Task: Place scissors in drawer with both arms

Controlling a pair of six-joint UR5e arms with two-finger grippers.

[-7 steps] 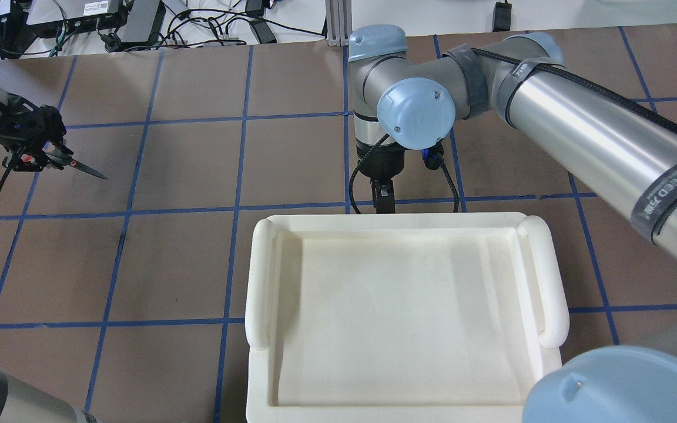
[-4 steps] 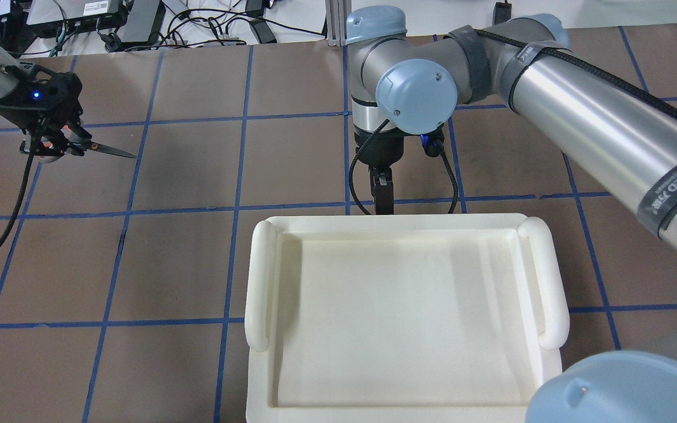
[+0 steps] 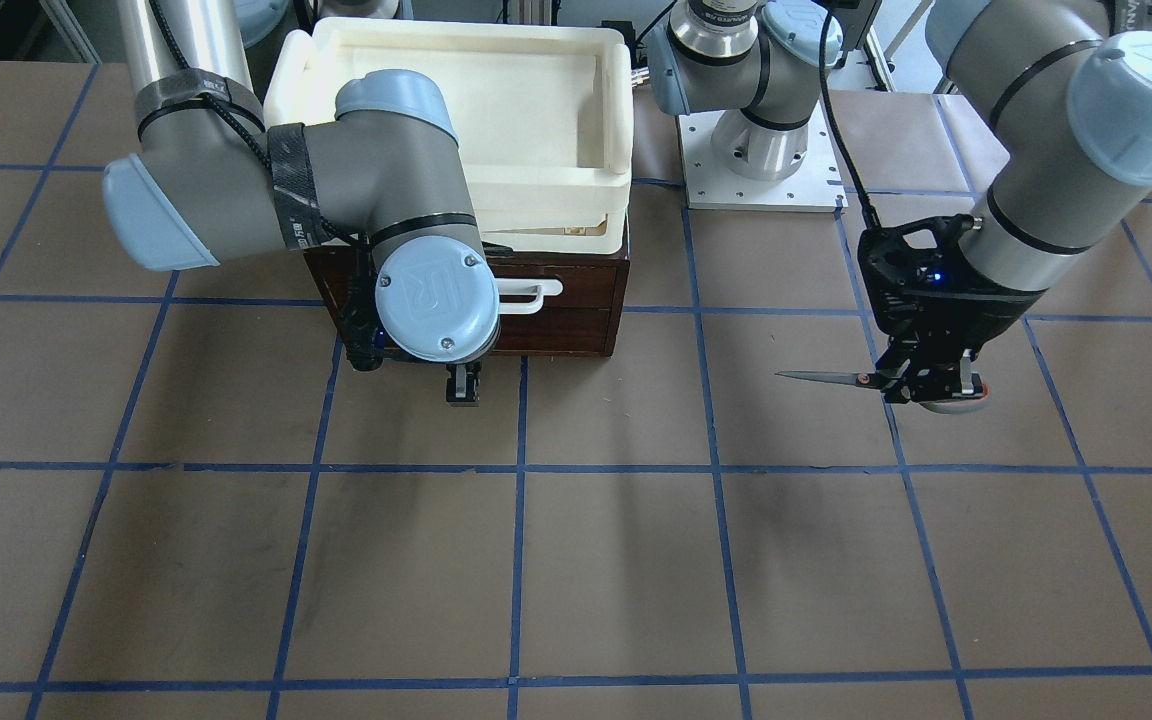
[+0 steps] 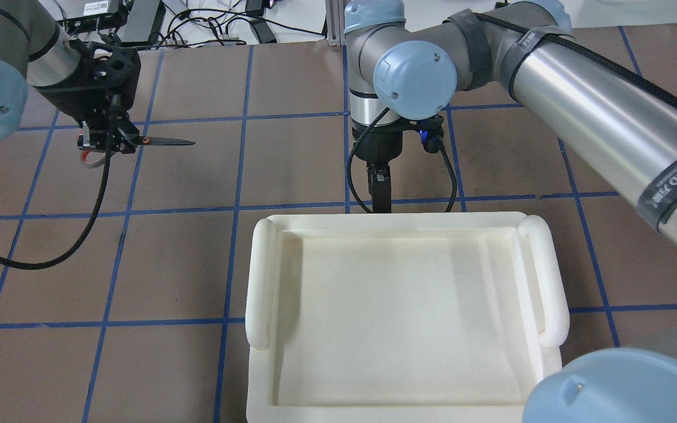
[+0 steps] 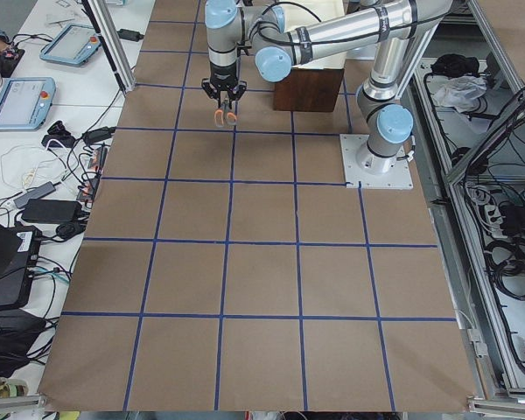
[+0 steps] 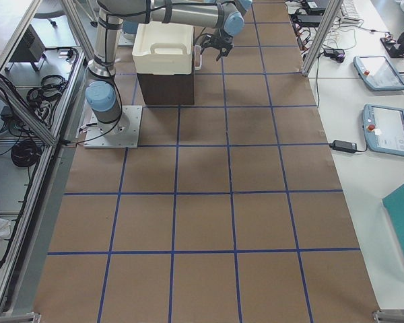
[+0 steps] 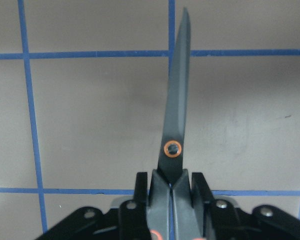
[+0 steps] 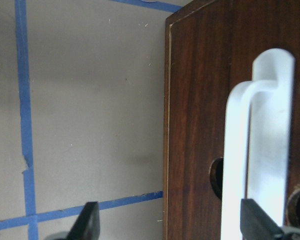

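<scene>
And the left gripper (image 3: 928,385) is clamped on the scissors (image 3: 826,377) by the handles. The blades are together and level, tip aimed toward the drawer (image 3: 566,325) but well off to its side, held clear of the table (image 3: 636,560). The right gripper (image 3: 463,384) hangs just in front of the drawer, fingers (image 8: 88,223) spread wide by the white handle (image 3: 528,293) — nothing gripped. A strip of pale wood shows along the drawer's top, under the cream tray (image 3: 616,110).

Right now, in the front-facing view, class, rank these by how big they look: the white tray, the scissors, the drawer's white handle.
1. white tray
2. scissors
3. drawer handle, less sure: the right arm hides part of it.
</scene>
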